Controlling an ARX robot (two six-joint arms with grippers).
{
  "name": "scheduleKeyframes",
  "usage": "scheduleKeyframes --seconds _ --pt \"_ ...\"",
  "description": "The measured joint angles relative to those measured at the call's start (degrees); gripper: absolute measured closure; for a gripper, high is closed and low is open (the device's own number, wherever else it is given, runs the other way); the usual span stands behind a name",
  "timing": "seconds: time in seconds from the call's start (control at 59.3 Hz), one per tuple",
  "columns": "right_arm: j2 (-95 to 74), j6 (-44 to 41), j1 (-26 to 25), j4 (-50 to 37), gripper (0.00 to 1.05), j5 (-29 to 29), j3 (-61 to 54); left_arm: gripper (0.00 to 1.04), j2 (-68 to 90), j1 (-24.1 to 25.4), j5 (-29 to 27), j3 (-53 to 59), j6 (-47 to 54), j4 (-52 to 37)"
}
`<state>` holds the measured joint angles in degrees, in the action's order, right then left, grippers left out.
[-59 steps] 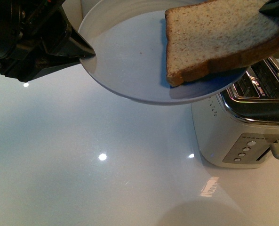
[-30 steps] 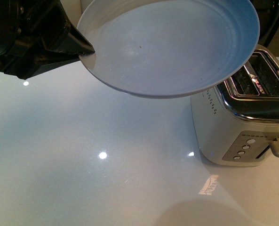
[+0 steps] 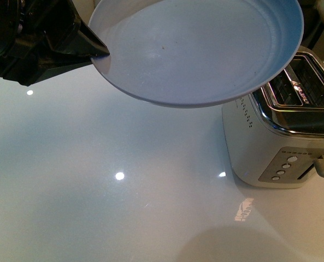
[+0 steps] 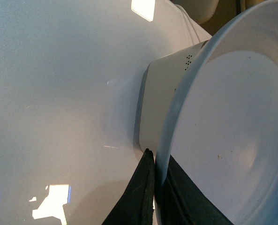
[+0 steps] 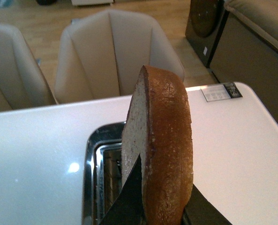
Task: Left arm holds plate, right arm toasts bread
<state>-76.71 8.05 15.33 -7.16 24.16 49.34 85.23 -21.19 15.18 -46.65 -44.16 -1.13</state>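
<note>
- The bread (image 5: 164, 140) is standing on edge just above the chrome top of the toaster (image 5: 93, 178), with its crust facing the right wrist camera.
- The right gripper (image 5: 164, 192) is clamping the slice's lower part, one dark finger against each face.
- The plate (image 3: 200, 49) is hanging tilted above the glossy white table (image 3: 112, 218), and its rim is overlapping the toaster in the front view.
- The left gripper (image 3: 99, 52) is pinching the plate's rim, closed on it from both sides.
- Pale chairs (image 5: 115, 56) are standing beyond the table.
</note>
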Motion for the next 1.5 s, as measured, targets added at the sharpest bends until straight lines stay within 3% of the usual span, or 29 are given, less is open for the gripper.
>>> scheduleKeyframes --seconds 0.692,1.501 --pt "-14.3 -0.5 3.0 -2.6 1.01 -1.2 2.6 1.02 0.0 0.0 0.0 0.0 0.0 0.0" --pt "-17.0 5.8 0.2 -7.8 1.01 -3.8 3.4 1.02 0.0 0.0 -0.1 0.0 0.0 0.0"
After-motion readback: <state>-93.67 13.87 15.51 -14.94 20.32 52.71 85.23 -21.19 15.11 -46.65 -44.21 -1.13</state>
